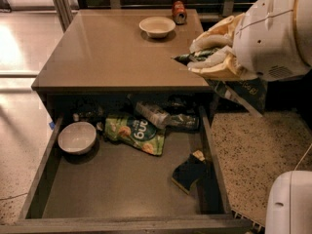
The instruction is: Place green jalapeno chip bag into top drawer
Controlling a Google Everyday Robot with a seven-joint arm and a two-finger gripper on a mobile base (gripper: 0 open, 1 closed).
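My gripper (201,57) is at the table's right edge, above the tabletop and above the drawer's back right corner. Its cream fingers (214,39) are shut on the green jalapeno chip bag (240,91), a dark green foil bag that pokes out between them and hangs down below the wrist. The top drawer (122,194) is pulled wide open under the table, with a flat grey floor and low side walls. The bag is held well above the drawer and touches nothing in it.
In the drawer lie a white bowl (77,137) at left, a bright green pouch (136,133), a plastic bottle (161,116) at the back and a dark object (190,172) at right. On the tabletop (112,52) stand a bowl (157,26) and a can (179,11).
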